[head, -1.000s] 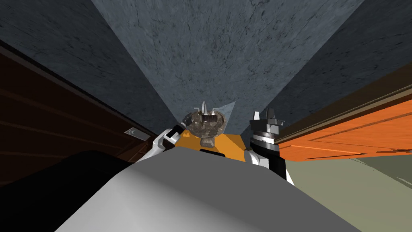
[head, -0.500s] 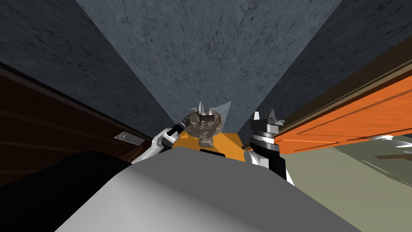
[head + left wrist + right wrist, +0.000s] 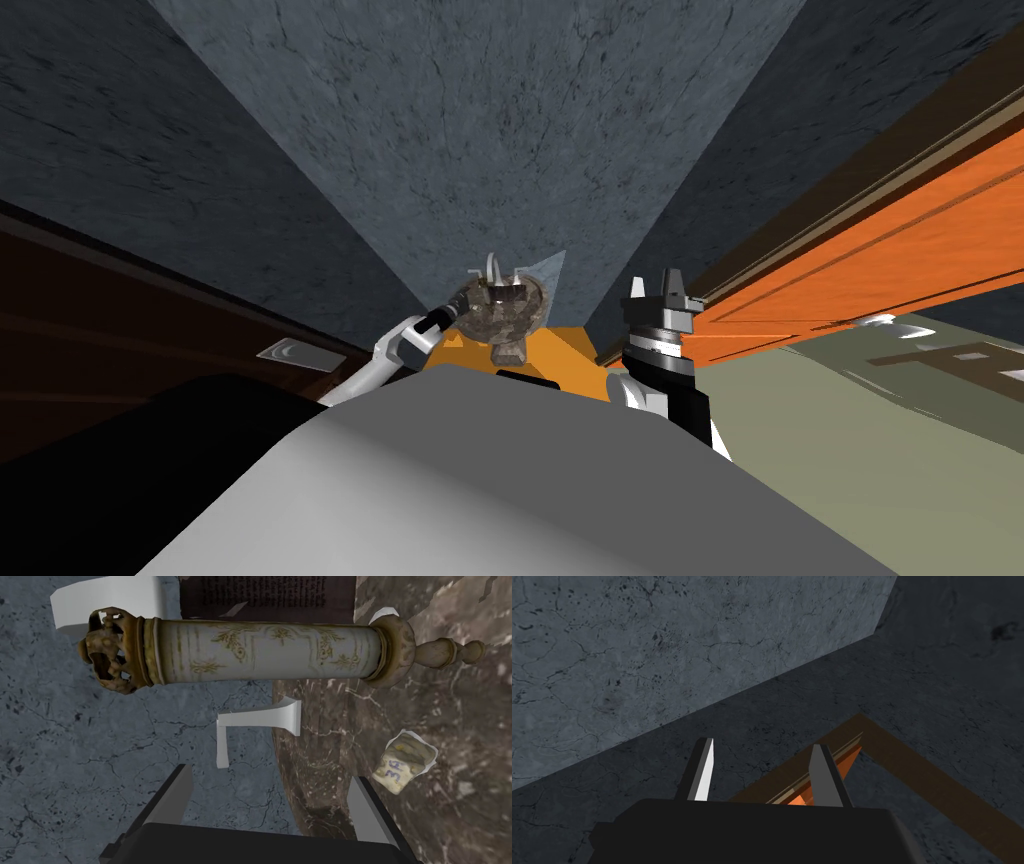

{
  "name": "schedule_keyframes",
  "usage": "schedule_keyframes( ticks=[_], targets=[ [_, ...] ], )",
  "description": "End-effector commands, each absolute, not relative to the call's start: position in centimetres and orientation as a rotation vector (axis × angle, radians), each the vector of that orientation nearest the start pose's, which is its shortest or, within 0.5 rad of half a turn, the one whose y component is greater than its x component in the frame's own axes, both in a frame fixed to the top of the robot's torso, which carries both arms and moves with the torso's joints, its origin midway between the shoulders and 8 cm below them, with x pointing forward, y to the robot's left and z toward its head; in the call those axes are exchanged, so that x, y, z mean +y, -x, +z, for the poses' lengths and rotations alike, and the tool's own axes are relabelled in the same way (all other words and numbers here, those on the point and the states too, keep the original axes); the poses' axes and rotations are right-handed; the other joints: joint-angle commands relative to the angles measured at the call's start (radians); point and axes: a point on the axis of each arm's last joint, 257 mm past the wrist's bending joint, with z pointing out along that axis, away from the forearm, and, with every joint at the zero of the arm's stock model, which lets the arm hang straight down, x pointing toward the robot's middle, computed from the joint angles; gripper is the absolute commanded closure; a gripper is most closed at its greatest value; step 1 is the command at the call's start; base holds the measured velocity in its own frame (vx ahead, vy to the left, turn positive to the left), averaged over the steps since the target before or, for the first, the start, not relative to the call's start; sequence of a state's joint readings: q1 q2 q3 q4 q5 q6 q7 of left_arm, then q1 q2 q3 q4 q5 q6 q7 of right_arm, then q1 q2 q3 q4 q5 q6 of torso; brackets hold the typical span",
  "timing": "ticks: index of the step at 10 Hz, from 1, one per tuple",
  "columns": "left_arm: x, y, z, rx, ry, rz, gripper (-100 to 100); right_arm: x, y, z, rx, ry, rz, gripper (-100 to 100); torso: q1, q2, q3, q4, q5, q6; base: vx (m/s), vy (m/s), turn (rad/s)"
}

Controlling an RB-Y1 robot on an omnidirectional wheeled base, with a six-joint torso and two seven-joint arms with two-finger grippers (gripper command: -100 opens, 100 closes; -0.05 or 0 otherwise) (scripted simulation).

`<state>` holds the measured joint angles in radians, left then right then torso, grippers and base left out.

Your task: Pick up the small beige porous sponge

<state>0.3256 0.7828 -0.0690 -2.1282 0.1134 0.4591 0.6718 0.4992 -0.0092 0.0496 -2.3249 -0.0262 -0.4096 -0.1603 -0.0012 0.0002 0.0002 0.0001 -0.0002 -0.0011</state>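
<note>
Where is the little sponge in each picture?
Head view: too small to tell on the round brown table below the left hand.
Left wrist view: sponge lies on that table, outside the open fingers.
Right wrist view: right hand aims away from it.
Shared landmark: the table.

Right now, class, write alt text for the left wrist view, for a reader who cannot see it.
The left tool stands open at the edge of a dark marbled tabletop, with the small beige sponge lying on it beside the tool, outside its gap. Beyond lies an ornate pale scroll case with gold ends.
</note>
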Motion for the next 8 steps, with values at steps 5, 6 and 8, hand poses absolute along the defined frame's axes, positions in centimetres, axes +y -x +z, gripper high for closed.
schedule_keyframes(
  ticks=[5, 6, 8],
  targets=[
    [38.6, -43.4, -23.4, 1.472, 1.578, -0.909, -100, -26.5, -35.2, 2.7, 0.59, -0.775, 1.508, 0, 0.0, 0.0, 0.0, 0.0, 0.0, 0.0, -0.006, -0.02, -0.121],
    [38.8, -43.2, -23.7, 1.473, 1.588, -0.895, -100, -26.5, -35.2, 2.7, 0.59, -0.775, 1.508, 0, 0.0, 0.0, 0.0, 0.0, 0.0, 0.0, -0.004, -0.022, -0.085],
    [41.5, -42.3, -25.2, 1.466, 1.666, -0.796, -100, -26.5, -35.2, 2.7, 0.59, -0.775, 1.508, 0, -0.001, 0.0, 0.0, 0.0, 0.0, 0.0, -0.005, -0.031, -0.188]
  ],
)
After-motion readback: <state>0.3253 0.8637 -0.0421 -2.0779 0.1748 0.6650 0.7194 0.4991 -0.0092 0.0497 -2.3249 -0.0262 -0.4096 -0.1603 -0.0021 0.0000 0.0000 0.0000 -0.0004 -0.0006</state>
